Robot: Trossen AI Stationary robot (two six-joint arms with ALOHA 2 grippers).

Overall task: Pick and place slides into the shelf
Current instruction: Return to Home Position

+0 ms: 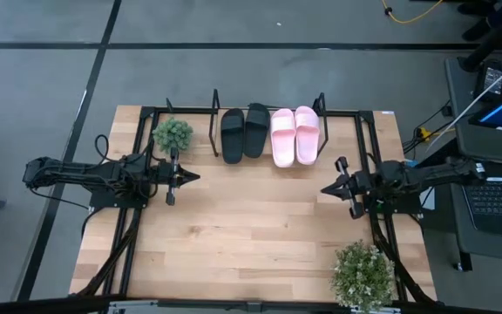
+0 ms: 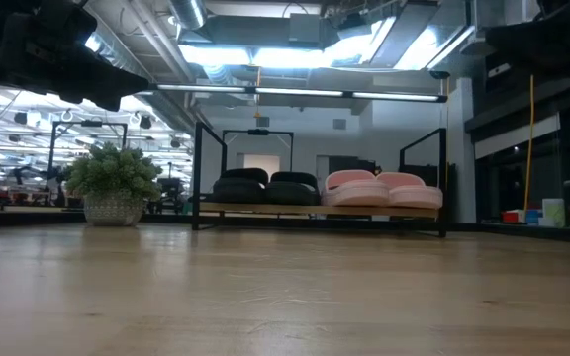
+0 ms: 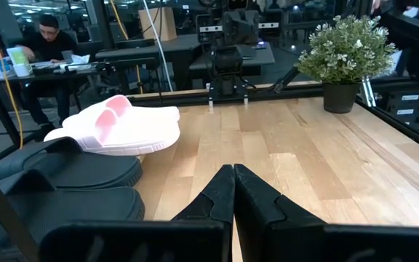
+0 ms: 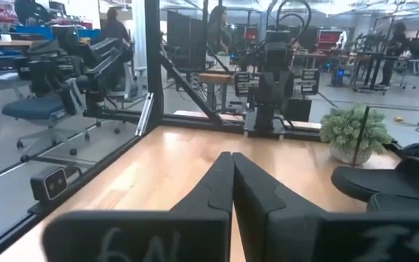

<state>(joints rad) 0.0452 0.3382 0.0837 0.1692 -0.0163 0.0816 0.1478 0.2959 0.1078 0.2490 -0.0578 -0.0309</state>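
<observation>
Two black slides (image 1: 244, 132) and two pale pink slides (image 1: 295, 135) rest side by side, soles down, on the shelf's wooden board (image 2: 315, 210) at the table's far edge, between thin black wire uprights (image 2: 198, 173). The low view shows the black pair (image 2: 265, 187) left of the pink pair (image 2: 382, 189). My left gripper (image 1: 194, 177) hovers over the table's left part, shut and holding nothing; its wrist view (image 3: 233, 173) looks past the pink slides (image 3: 118, 129) and black slides (image 3: 64, 182). My right gripper (image 1: 326, 188) is over the right part, shut and holding nothing (image 4: 231, 161).
A small potted plant (image 1: 172, 134) stands left of the shelf at the far edge. A larger potted plant (image 1: 362, 275) stands at the near right corner. Black frame rails (image 1: 138, 218) run along the table's left and right sides. Bare wood (image 1: 251, 218) lies between the arms.
</observation>
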